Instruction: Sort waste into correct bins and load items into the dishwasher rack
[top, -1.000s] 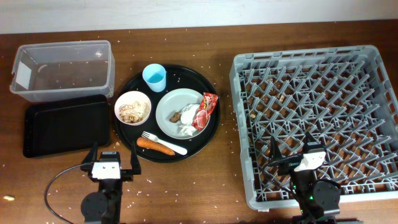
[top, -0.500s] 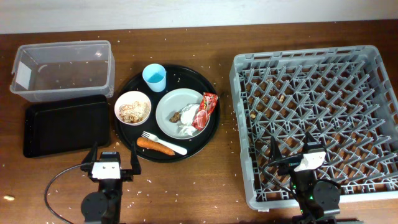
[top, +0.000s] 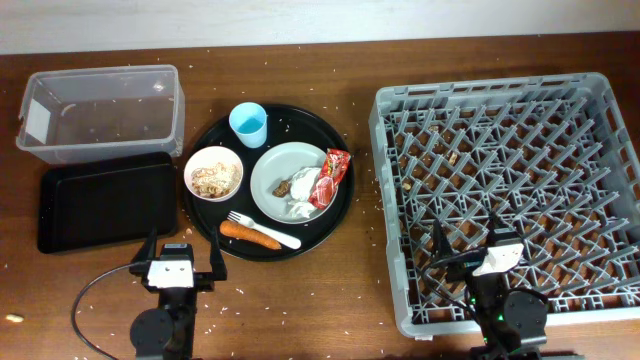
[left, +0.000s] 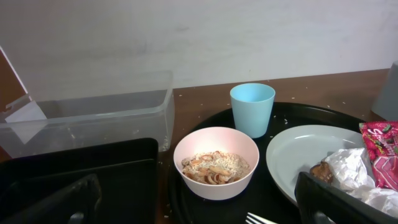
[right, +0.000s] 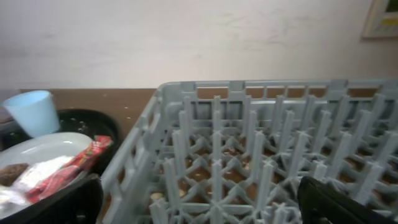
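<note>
Overhead: high, slanting down, far, whole table (top: 300, 290) in frame. Left wrist: low, near tabletop, facing wall (left: 186, 37), close on bowl (left: 216, 162), cup (left: 252, 109), plate (left: 292, 155). Right wrist: low at rack (right: 249, 155) near edge, facing same wall across rack. Both wrist views share cup, plate, wrapper (left: 382, 140); overhead covers all.

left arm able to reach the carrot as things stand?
Probably yes: the carrot lies uncovered at the tray's near edge, just to the right of the open left gripper. The fork beside it may get nudged.
</note>
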